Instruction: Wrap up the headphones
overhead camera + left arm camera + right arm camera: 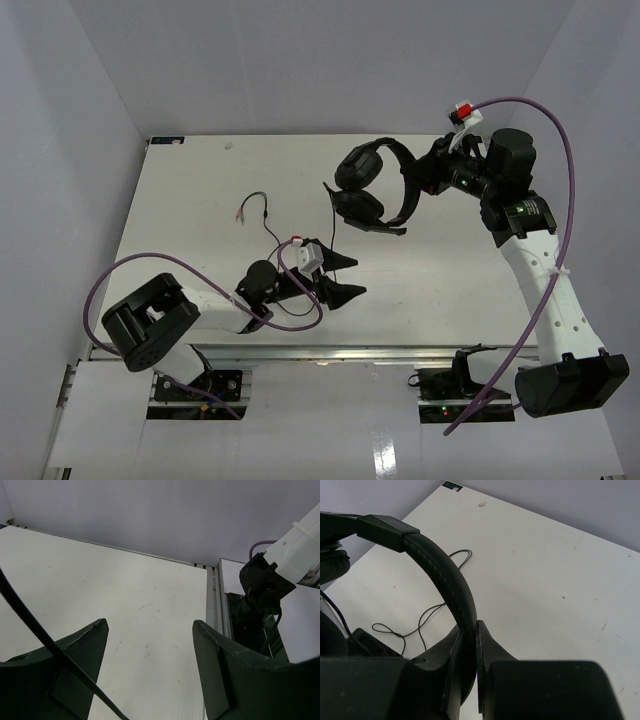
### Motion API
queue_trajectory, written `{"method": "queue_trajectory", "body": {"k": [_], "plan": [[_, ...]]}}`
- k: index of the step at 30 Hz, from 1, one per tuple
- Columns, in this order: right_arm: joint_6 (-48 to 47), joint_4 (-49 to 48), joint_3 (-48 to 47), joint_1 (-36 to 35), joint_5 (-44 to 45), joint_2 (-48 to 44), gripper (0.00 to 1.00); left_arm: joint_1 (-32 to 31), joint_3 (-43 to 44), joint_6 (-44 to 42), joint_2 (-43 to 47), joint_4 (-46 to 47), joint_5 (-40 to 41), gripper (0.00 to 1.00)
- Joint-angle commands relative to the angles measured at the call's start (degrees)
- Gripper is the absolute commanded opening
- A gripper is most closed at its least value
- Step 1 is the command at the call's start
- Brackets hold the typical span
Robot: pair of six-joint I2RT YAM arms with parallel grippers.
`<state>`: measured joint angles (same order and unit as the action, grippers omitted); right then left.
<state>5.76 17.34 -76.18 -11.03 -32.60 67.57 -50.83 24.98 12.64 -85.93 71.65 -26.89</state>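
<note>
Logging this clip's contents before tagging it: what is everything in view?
headphones: one, black, slightly right of table centre
cord: one, thin, black, trailing from the headphones across the table
plugs: two, reddish, on the table left of centre
table: one, white
cables: two, purple, one along each arm
left gripper: one, black, near centre, open, cord across one finger
right gripper: one, black, far right, shut on the headband
</note>
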Motion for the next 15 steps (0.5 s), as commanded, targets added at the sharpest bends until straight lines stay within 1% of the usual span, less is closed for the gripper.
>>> {"method": "queue_trajectory", "body": {"k": [1,5,9,10,11,12,15], "plan": [[5.97,-4.68,-2.55,1.08,3.77,-0.09,0.08,-0.94,-2.78,1.05,0.09,6.09,4.89,0.73],[7.16,-5.16,-3.16,1.81,3.63,1.14,0.08,-1.01,-3.46,9.63,-3.8,15.1,1.77,0.59],[6.37,-5.39,-3.62,2.15,5.7,1.34,0.08,-2.08,-3.44,15.3,-7.31,20.97,-2.73,0.5],[6.1,-5.3,-3.62,2.15,5.73,1.33,0.08,-2.09,-3.45,16.19,-7.32,20.99,-3.53,0.48],[5.58,-5.3,-3.62,2.15,7.39,1.25,0.08,-2.87,-3.88,17.23,-7.49,21.33,-4.49,0.44],[5.5,-5.3,-3.62,2.15,9.63,1.25,0.08,-3.32,-4.19,17.46,-7.2,20.96,-5.09,0.42],[6.26,-5.09,-3.62,2.15,11.85,1.56,0.08,-5.43,-4.41,16.65,-6.07,17.93,-5.04,0.39]]}}
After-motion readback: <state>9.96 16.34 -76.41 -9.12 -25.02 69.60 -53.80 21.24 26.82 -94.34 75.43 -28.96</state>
